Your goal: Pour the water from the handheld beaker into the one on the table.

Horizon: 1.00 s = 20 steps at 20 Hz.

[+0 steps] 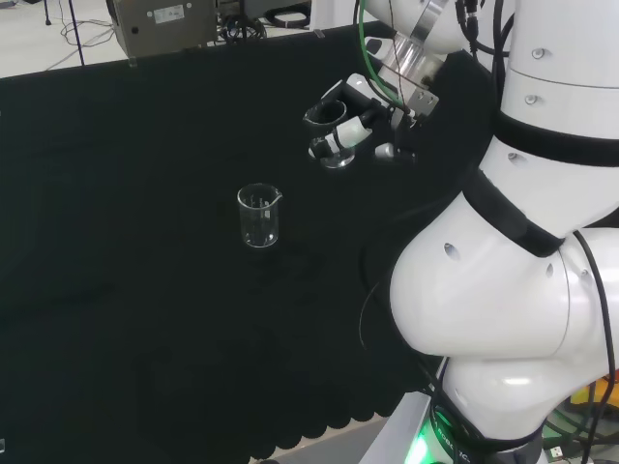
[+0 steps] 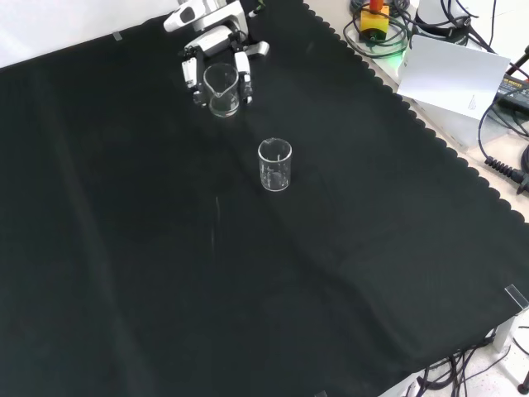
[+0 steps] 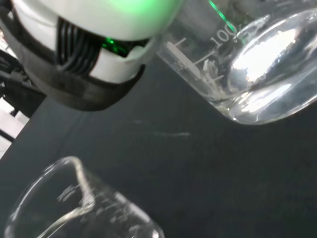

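With its fingers curled round a beaker [image 2: 222,90] of water, held upright above the worktop [image 2: 165,273], the hand [image 2: 216,50] should, I judge, carry it over the second beaker [image 2: 275,165] standing nearby, then tip slowly, spout first.

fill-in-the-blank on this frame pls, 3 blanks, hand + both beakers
1. The hand has its fingers curled round a clear ____.
2. The beaker on the table stands ____ on the black cloth.
3. In the front view the held beaker is ____ the standing one, apart from it.

Missing words: beaker; upright; above and left of
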### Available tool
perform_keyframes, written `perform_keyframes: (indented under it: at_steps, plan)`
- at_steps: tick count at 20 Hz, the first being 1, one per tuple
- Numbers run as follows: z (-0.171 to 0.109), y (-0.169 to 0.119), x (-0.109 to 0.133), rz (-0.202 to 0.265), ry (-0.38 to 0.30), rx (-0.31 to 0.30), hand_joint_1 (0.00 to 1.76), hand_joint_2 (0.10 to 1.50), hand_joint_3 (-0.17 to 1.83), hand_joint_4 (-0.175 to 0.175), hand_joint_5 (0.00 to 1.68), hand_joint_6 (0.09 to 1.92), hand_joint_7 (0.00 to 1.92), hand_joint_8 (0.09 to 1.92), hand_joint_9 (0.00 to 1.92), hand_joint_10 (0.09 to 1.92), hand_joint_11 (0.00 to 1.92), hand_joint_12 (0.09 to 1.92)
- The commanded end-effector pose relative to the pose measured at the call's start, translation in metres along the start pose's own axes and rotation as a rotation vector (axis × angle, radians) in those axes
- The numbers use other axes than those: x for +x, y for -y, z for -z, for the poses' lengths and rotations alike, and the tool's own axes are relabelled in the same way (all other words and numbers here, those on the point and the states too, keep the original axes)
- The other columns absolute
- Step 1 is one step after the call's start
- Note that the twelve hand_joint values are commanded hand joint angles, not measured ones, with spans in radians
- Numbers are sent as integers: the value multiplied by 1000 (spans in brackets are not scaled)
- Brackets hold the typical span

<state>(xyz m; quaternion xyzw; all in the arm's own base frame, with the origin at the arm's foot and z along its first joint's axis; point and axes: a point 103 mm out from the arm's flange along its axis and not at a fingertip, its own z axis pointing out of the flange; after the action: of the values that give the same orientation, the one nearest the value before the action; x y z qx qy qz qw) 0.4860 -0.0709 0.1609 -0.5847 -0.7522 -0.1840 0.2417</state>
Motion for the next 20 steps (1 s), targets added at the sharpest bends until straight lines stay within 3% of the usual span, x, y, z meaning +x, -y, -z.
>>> perform_keyframes:
  at_steps: [1, 10, 20]
  plan:
    - [1, 23, 26, 13, 34, 85, 1314, 686, 551, -175, 1340, 477, 1388, 459, 1699, 87, 1486, 589]
    - [-23, 27, 60, 31, 149, 269, 1313, 678, 577, -175, 1320, 526, 1367, 511, 1700, 87, 1478, 595]
    - [-43, 19, 71, -9, 300, 445, 1313, 675, 586, -175, 1316, 537, 1363, 522, 1702, 87, 1473, 595]
